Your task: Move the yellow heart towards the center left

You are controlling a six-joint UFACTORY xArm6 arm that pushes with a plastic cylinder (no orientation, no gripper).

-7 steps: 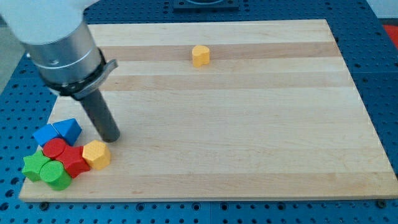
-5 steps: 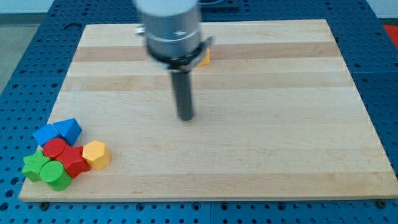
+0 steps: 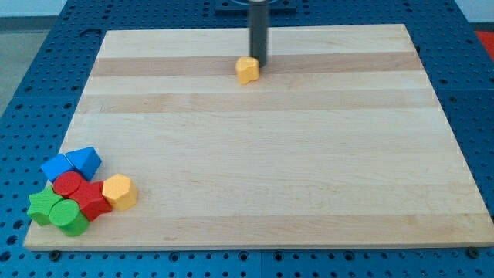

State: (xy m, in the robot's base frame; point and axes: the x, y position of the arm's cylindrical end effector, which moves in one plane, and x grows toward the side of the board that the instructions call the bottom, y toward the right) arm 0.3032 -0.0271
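Tip at the yellow heart, top centre of the frame

You see my tip [image 3: 258,63] touching the yellow heart [image 3: 247,70] at its upper right; the rod is the end effector.

Rod [image 3: 257,31] cut off by view's top edge. Green blocks [image 3: 55,213] partly cover red blocks [image 3: 82,196]; shapes unclear. Small yellow block [image 3: 247,69] is heart-shaped.

Tip: my tip [image 3: 258,64] is on the far part of the wooden board [image 3: 309,154], just beside the yellow heart [image 3: 247,70], on its far right.
Cluster, near left corner: blue blocks [image 3: 71,164], red blocks [image 3: 81,193], green blocks [image 3: 56,211], yellow block [image 3: 120,191], packed together.
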